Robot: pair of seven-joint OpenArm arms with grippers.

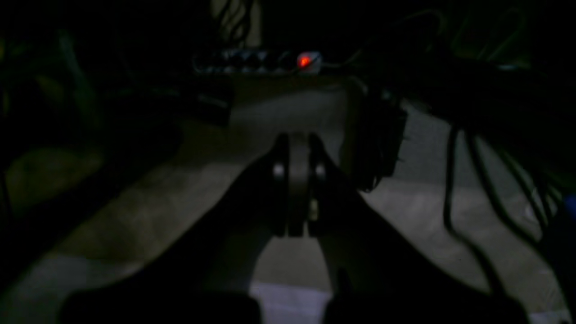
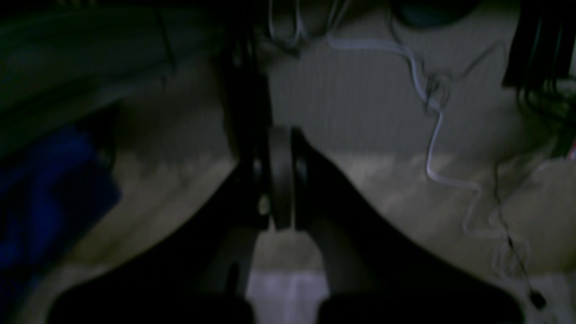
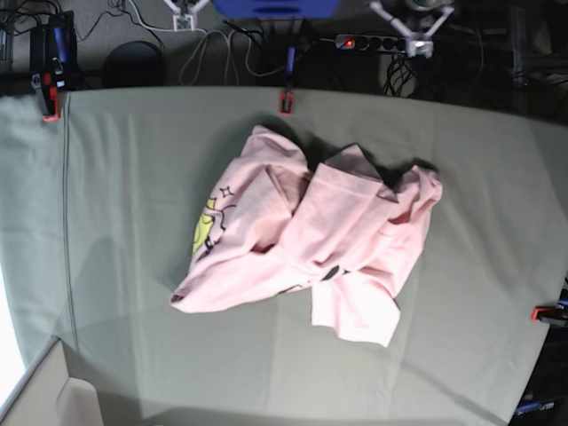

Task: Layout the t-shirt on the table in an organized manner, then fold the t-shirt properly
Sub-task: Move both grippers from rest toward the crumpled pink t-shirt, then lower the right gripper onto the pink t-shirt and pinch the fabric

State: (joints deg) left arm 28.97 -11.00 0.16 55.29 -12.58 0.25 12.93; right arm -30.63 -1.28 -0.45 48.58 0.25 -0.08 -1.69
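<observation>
The pale pink t-shirt [image 3: 302, 235] lies crumpled near the middle of the grey-green table [image 3: 133, 266]. It is bunched in overlapping folds, with a yellow-green print and small black stars showing at its left side. My left arm shows at the top edge of the base view. The left wrist view is dark; my left gripper [image 1: 297, 148] has its fingers pressed together, holds nothing and hangs over a dim floor. The right wrist view is also dark; my right gripper [image 2: 281, 139] is likewise shut and empty. The shirt is in neither wrist view.
Red clamps sit at the table's back left [image 3: 50, 106], back middle [image 3: 286, 102] and right edge [image 3: 548, 312]. A power strip with a red light [image 3: 373, 42] lies behind the table and also shows in the left wrist view [image 1: 303, 60]. Loose cables [image 2: 432, 135] trail on the floor.
</observation>
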